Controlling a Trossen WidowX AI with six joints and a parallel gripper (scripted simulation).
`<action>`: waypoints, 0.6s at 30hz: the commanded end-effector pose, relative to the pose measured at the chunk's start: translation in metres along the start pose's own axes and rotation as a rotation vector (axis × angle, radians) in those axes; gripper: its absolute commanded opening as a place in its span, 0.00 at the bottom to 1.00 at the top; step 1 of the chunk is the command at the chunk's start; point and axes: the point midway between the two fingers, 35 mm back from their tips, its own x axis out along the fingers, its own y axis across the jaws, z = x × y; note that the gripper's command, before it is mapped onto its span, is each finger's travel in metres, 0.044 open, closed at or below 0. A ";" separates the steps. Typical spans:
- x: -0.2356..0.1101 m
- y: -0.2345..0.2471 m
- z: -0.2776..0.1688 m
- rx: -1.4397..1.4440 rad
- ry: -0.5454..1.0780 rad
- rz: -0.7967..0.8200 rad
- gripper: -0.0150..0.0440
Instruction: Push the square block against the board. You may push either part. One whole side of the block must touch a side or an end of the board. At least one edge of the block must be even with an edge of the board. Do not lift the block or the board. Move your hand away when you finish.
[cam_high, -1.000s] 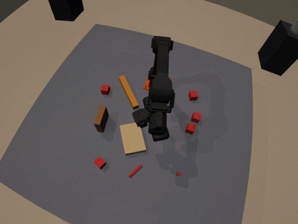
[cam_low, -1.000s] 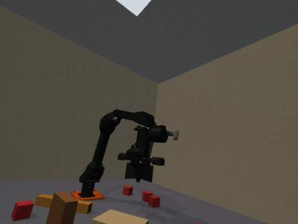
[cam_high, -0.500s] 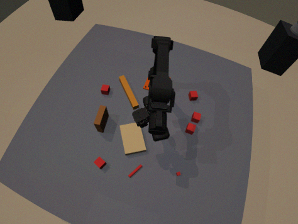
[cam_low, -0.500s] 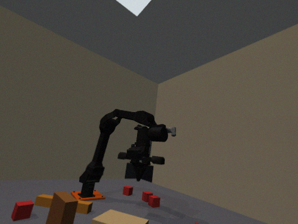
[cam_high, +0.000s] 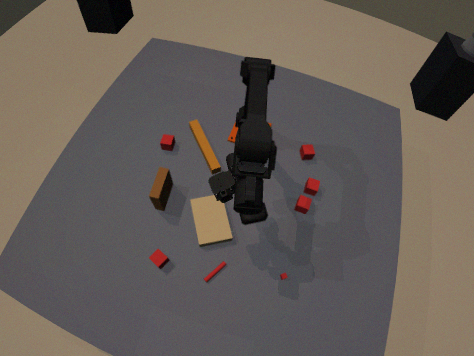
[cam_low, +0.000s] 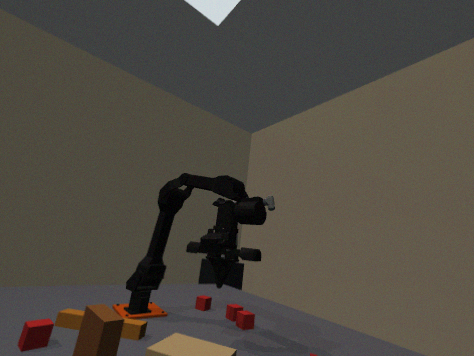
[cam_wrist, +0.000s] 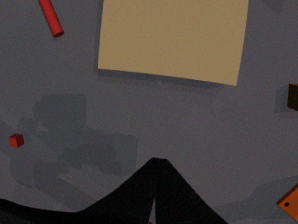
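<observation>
The square block (cam_high: 211, 220) (cam_low: 190, 345) (cam_wrist: 173, 26) is a flat tan slab lying on the grey mat (cam_high: 100, 150). The board (cam_high: 204, 145) (cam_low: 70, 317) is a long orange strip lying behind it, with its near end a short way from the block's far edge. The two do not touch. My gripper (cam_high: 251, 215) (cam_low: 220, 281) (cam_wrist: 158, 165) is shut on nothing. It hangs point-down well above the mat, just to the right of the block, and touches neither part.
A brown block (cam_high: 161, 188) (cam_low: 100, 330) stands upright left of the square block. Several red cubes (cam_high: 167, 142) (cam_high: 307, 151) (cam_high: 159, 258) lie around the mat. A thin red stick (cam_high: 215, 271) (cam_wrist: 48, 8) and a tiny red cube (cam_high: 283, 276) (cam_wrist: 16, 140) lie in front. Dark boxes (cam_high: 445, 75) stand off the mat.
</observation>
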 end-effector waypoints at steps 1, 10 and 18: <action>-0.001 -0.005 0.024 0.061 -0.008 0.001 0.25; -0.002 -0.060 0.141 0.328 -0.022 -0.005 0.25; -0.002 -0.097 0.186 0.428 -0.018 -0.007 0.25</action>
